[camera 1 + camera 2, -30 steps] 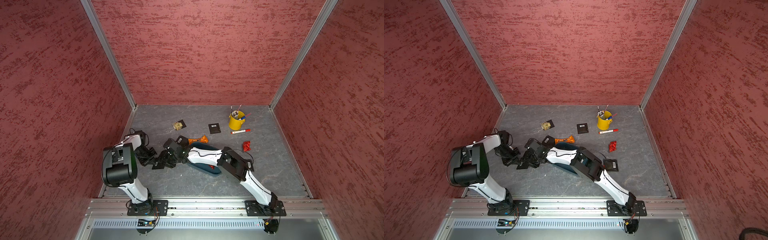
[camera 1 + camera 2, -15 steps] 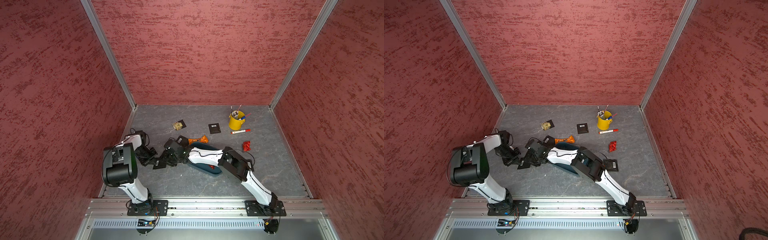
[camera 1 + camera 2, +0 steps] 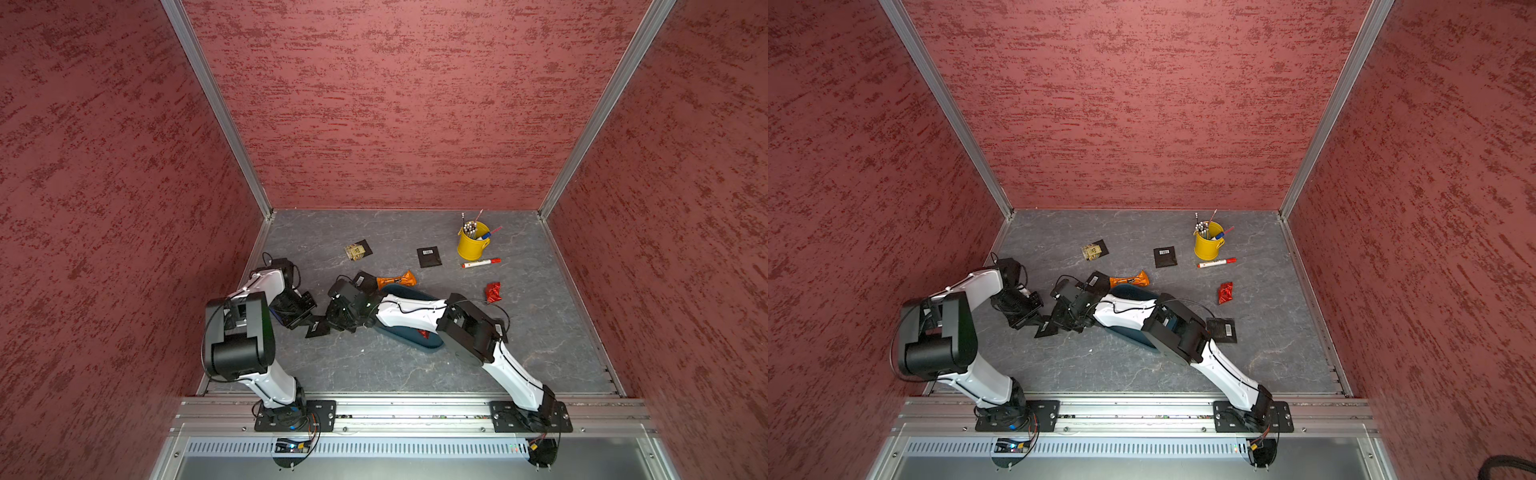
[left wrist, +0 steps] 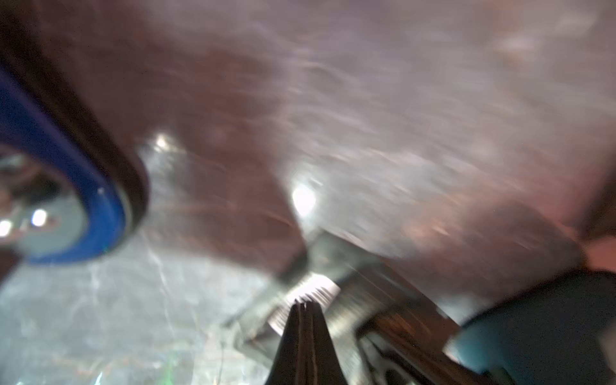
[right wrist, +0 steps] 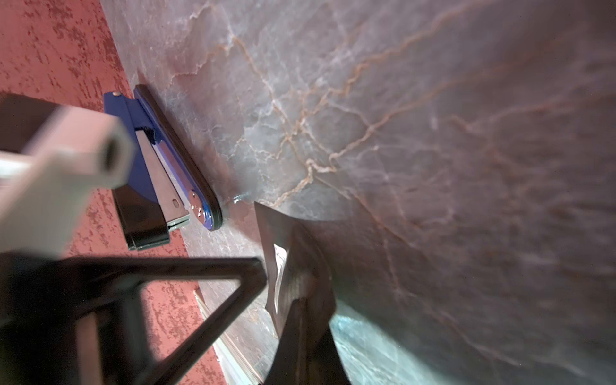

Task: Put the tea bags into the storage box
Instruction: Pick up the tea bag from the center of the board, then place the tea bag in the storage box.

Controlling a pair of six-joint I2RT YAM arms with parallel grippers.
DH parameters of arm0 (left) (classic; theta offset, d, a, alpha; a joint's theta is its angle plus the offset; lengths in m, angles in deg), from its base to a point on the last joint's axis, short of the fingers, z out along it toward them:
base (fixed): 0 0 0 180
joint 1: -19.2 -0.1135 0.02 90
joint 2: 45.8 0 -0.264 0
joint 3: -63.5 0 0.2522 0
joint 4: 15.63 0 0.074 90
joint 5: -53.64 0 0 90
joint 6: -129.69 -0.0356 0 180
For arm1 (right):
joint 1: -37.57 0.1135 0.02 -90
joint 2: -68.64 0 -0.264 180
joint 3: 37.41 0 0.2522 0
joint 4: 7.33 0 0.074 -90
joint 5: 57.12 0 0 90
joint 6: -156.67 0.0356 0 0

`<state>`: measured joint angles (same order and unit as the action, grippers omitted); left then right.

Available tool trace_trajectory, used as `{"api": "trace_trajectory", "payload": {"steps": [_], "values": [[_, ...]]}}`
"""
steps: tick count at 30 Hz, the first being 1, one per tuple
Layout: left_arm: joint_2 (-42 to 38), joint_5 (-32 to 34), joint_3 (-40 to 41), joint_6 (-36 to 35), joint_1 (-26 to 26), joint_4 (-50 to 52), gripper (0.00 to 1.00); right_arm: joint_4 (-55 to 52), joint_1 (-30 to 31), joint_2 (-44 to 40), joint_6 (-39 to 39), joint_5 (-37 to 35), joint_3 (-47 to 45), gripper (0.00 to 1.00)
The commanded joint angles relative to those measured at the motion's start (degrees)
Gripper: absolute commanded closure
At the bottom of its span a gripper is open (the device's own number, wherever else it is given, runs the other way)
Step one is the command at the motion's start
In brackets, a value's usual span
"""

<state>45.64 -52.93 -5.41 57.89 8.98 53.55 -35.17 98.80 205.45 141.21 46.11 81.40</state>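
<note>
Storage box (image 3: 409,343), on the counter (image 3: 374,365): we count one red tea bag (image 3: 423,333) inside; the right arm (image 3: 411,311) hides the rest. Right claw (image 3: 331,325) clenched on a black packet (image 3: 316,329) near the box; left claw (image 3: 306,318) also clenched, tips at its edge, hold unclear. Left to stow, going back: barcode packet (image 3: 1222,329), red foil pouch (image 3: 493,291), orange wrapper (image 3: 397,279), second black packet (image 3: 365,280), far black square (image 3: 429,256), tan packet (image 3: 357,251).

Both end effectors (image 3: 311,322) (image 3: 330,327) clamped, tip-to-tip
</note>
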Motion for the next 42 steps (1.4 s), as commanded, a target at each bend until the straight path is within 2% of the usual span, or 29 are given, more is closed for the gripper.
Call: {"api": "trace_trajectory", "payload": {"steps": [1,2,4,6,11,13,16,21,24,30,42], "values": [[-7.18,-1.44,-5.98,-0.23,1.16,2.92,1.0,-2.93,0.01,-4.08,-3.73,-1.22,2.96,1.0],[-9.28,-1.37,-8.04,-0.02,1.34,4.37,1.0,-3.59,0.02,-5.11,-4.61,-1.68,3.16,1.0],[-12.89,-0.94,-11.68,0.42,1.51,7.29,0.92,-4.99,-0.03,-7.22,-6.47,-2.69,3.61,1.0],[-15.87,-0.31,-15.49,0.86,1.68,10.8,0.75,-7.8,-0.06,-9.7,-8.7,-3.75,4.84,1.0],[-19.13,-0.39,-20.6,1.99,3.32,16.29,0.52,-16.58,-0.14,-19.0,-17.04,-9.61,4.06,1.0],[-19.7,-0.27,-20.8,2.65,4.83,16.86,0.48,-20.38,-0.7,-23.72,-19.65,-11.88,1.72,1.0],[-20.06,0.05,-20.05,4.12,7.77,16.04,0.41,-21.41,-2.39,-32.89,-21.54,-13.2,-7.23,1.0],[-18.84,-0.88,-18.25,6.66,11.95,11.11,0.39,-19.93,-6.66,-46.18,-20.95,-11.79,-23.84,1.0],[-16.7,-0.99,-18.28,7.18,13.83,7.96,0.32,-16.04,-9.5,-50.27,-19.66,-9.6,-30.71,1.0],[-11.16,-2.48,-19.37,6.47,15.27,4.05,0.26,-15.84,-12.16,-50.13,-20.18,-8.8,-34.13,1.0],[0.32,-3.59,-23.55,3.65,15.52,-0.22,0.25,-15.06,-14.57,-47.47,-16.02,-8.4,-41.52,1.0]]}}
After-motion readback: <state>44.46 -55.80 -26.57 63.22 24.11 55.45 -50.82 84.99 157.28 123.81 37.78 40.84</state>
